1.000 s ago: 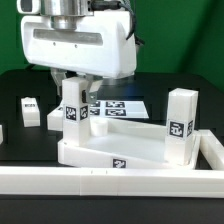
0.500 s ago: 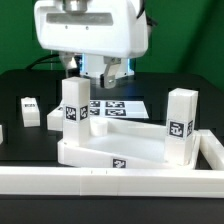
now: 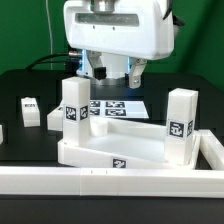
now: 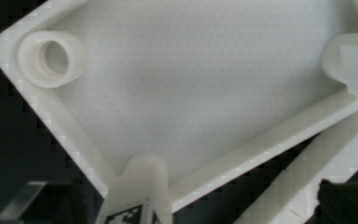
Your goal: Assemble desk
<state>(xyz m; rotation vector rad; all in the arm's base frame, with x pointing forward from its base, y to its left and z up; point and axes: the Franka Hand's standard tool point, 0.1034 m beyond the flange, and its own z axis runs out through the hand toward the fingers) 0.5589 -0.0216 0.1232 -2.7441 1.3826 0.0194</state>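
Note:
The desk slab lies upside down on the black table, rim up. One square white leg stands in its socket on the exterior view's left. A second leg stands on the right. My gripper hangs above and behind the slab, right of the left leg, open and empty. A loose leg lies on the table at the left. In the wrist view I look down on the slab, an empty round socket and the tagged left leg.
The marker board lies flat behind the slab. A long white rail runs along the front and turns up the right side. Another white piece shows at the left edge.
My gripper has left the left leg, risen and moved toward the exterior view's right. The leg stays upright in its socket.

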